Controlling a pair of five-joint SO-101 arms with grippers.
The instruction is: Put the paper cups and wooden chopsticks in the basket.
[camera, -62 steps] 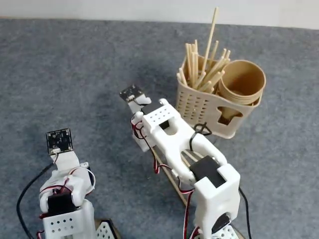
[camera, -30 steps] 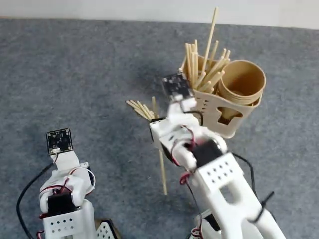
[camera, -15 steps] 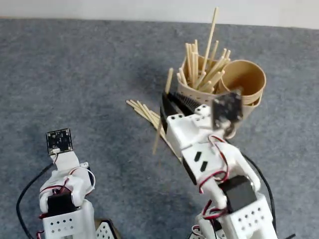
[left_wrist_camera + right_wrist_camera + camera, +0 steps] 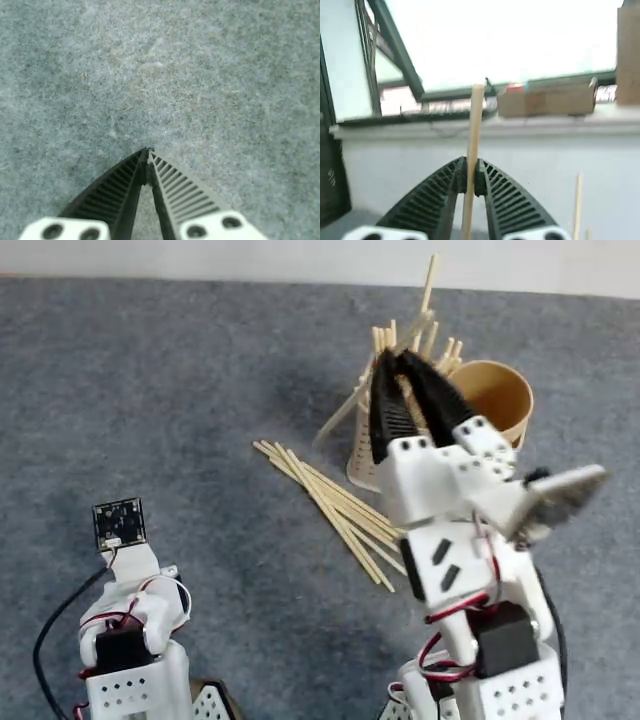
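My right gripper (image 4: 393, 358) is raised over the cream slotted basket (image 4: 362, 466), shut on one wooden chopstick (image 4: 340, 418) that slants across the basket's near-left side. In the right wrist view the chopstick (image 4: 476, 115) stands pinched between the black fingers (image 4: 440, 192). The basket holds several upright chopsticks (image 4: 438, 345) and a tan paper cup (image 4: 498, 392). A bundle of loose chopsticks (image 4: 330, 505) lies on the grey carpet left of the basket. My left arm (image 4: 125, 640) sits at the lower left, and its gripper (image 4: 148, 156) is shut with nothing in it, just above the carpet.
Grey carpet (image 4: 150, 390) covers the table, with open room to the left and in the middle. A pale wall edge (image 4: 200, 255) runs along the far side. The right arm's white body (image 4: 470, 570) stands near the loose chopsticks.
The right arm rose from the carpet and swung toward the basket, carrying one chopstick up with it. The loose bundle came into view. The left arm stayed still.
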